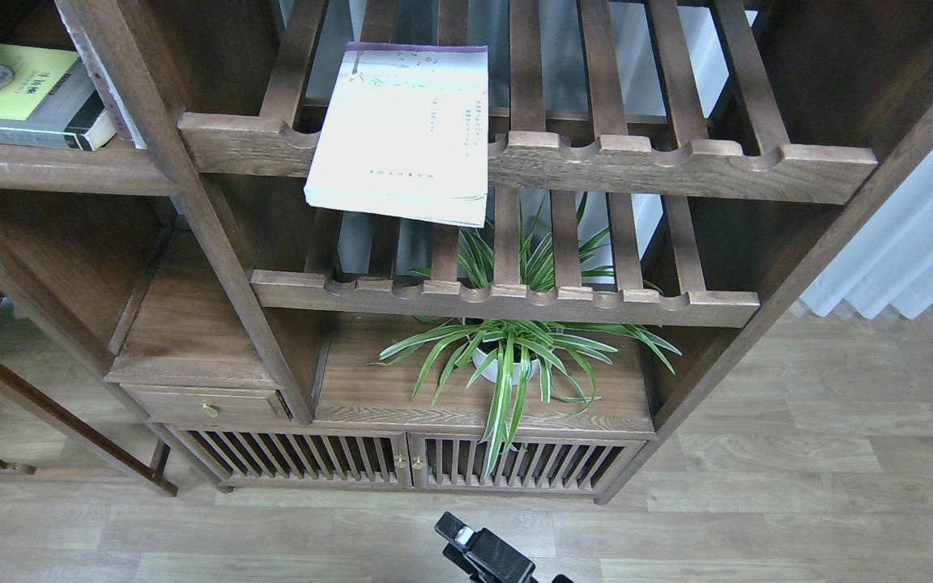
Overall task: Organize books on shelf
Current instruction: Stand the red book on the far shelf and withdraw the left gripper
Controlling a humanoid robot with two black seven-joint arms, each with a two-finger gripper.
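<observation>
1. Far left, on the solid dark-brown shelf point(45, 166): black-grey book with yellow-green panel point(17, 93), lying flat, spine toward the front, partly cut off by the frame edge. A red scrap at the top-left corner, too little visible to name.
2. Centre-left, on the upper slatted rack point(677, 158): large white book with purple top strip point(402, 129), flat, long axis running front to back, front end overhanging the scalloped rail.
3. Below it: lower slatted rack point(507, 300), then a spider plant point(507, 356) in a white pot on the cabinet top.
4. Bottom centre: one black gripper point(479, 551), only the tip in view, seen end-on; opening impossible to judge, and left or right arm unclear. Other gripper out of view.
5. Key relation: white book well above and slightly left of the gripper, well apart; solid shelf farther left again. Likely a long reach up, then a carry leftward.
6. Right: wood-plank floor point(798, 453), pale curtain point(912, 243).
</observation>
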